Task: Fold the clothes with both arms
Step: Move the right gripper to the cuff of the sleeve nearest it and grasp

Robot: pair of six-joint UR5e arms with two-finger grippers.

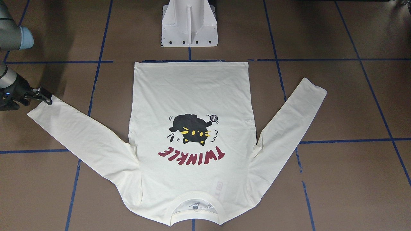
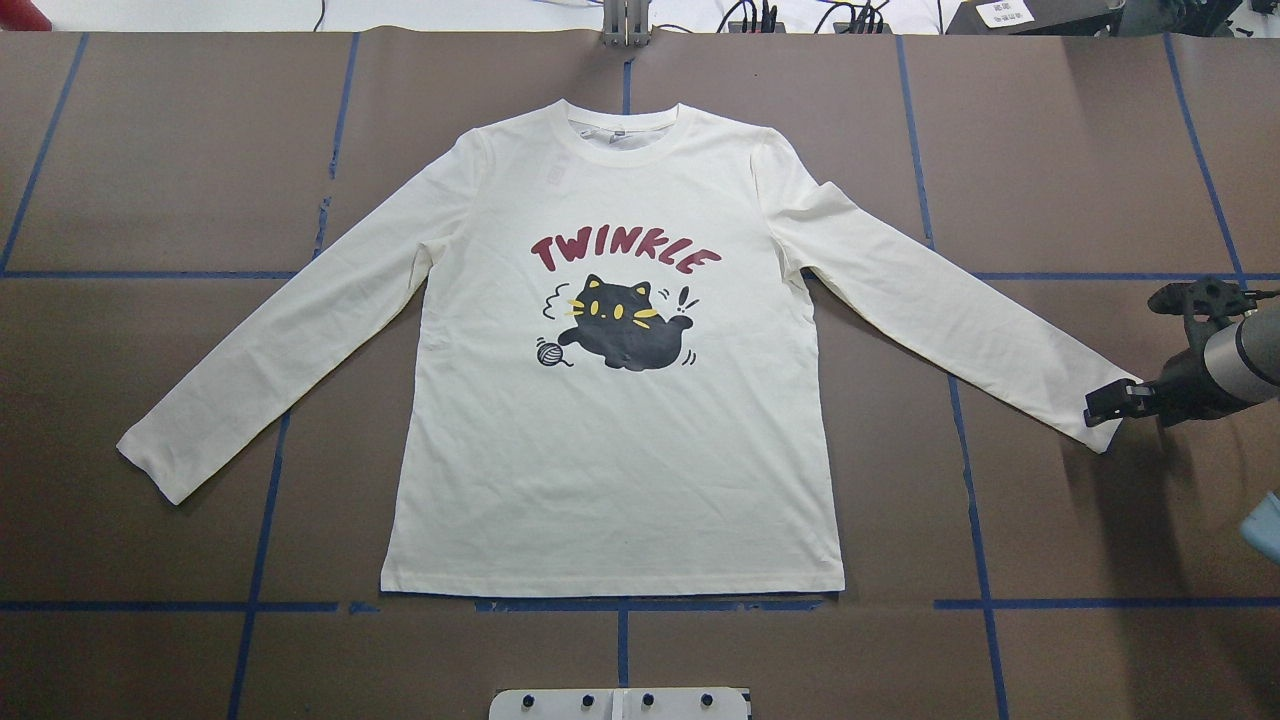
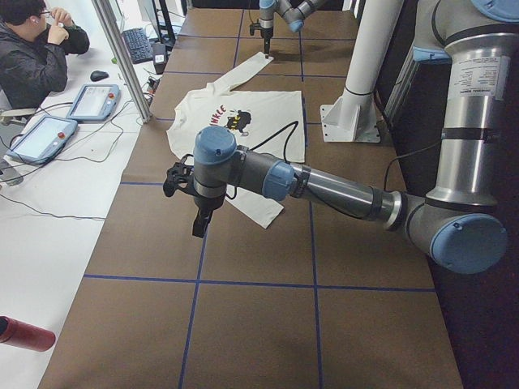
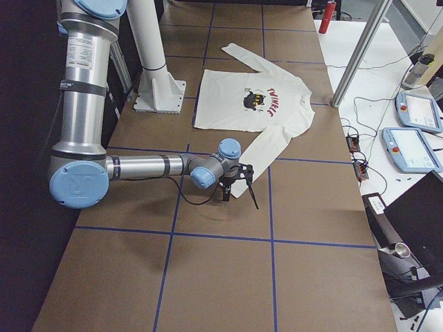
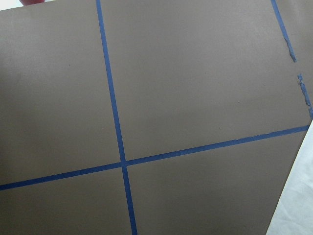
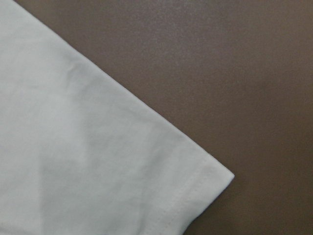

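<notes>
Nearest the robot, the shirt (image 2: pixel 610 470) lies flat on the table (image 2: pixel 150 150), its hem toward the white base (image 1: pixel 189 29), cat print up and both sleeves spread. Out past the shirt on the robot's right, the right gripper (image 2: pixel 1112 402) sits at the tip of that sleeve's cuff (image 6: pixel 195 186). Its jaws look apart with the cuff's edge between them, and the cuff corner lies free. The left gripper (image 3: pixel 199 231) hangs clear of the shirt's other sleeve; I cannot tell whether it is open or closed. Farthest off, the collar (image 2: pixel 625 135) lies smooth. Folding looks unstarted, and this is the reach for the first sleeve. Next, the right gripper should pinch the cuff and carry the sleeve across the chest.
</notes>
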